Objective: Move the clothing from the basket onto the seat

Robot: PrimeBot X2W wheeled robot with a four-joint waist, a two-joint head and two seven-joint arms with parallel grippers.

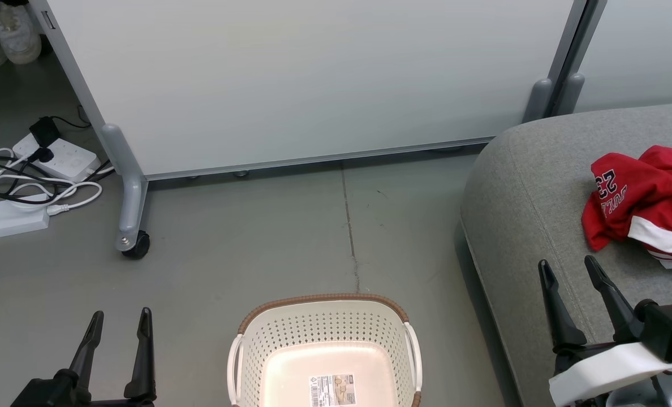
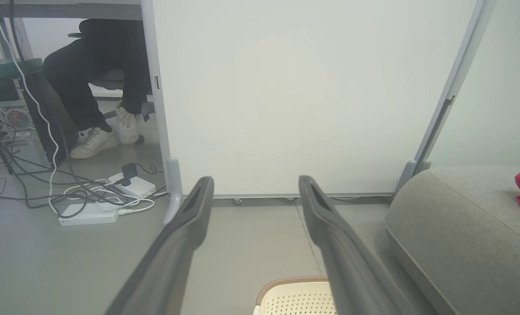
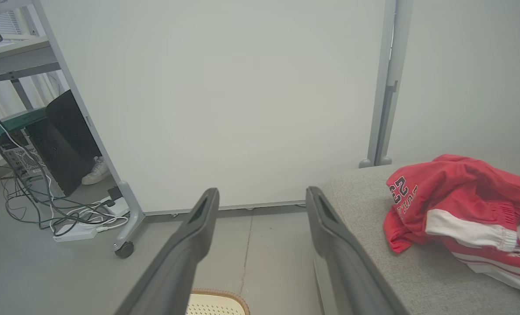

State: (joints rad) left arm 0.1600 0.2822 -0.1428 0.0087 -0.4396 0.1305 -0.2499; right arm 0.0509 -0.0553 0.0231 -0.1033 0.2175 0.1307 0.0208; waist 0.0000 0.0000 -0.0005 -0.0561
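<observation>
Red, white-trimmed sports-jersey clothing point(image 1: 641, 198), printed with the number 23. Head view: lies crumpled on the seat point(image 1: 528, 186), a large grey fabric sofa with rounded edges, at right.
Cream perforated plastic basket point(image 1: 324, 325) with a brown woven-look rim: stands on the grey floor point(image 1: 257, 237), centre bottom. The part of its bottom that shows is bare except for a label sticker point(image 1: 332, 390).
Left claw point(image 1: 122, 312): lower left, above the floor, fingers spread, holding nothing.
Right claw point(image 1: 566, 261): over the seat's near edge, near the clothing but not touching it, fingers spread, empty.

Left wrist view: two dark fingers parted, with a white partition panel point(image 2: 286, 96) beyond them. Basket rim at the bottom edge. A red corner of clothing on the seat at far right. A seated person's legs point(image 2: 89, 87) and cables point(image 2: 89, 197) at left.

Right wrist view: fingers parted and empty. Clothing heaped on the seat to the right, apart from the fingers.

Handling, as judged: light, limp, probably slick; it would drape and trail when lifted. Best hold is a raised fold or the white-banded hem, pinched through the layers. The task does not look complete yet.
</observation>
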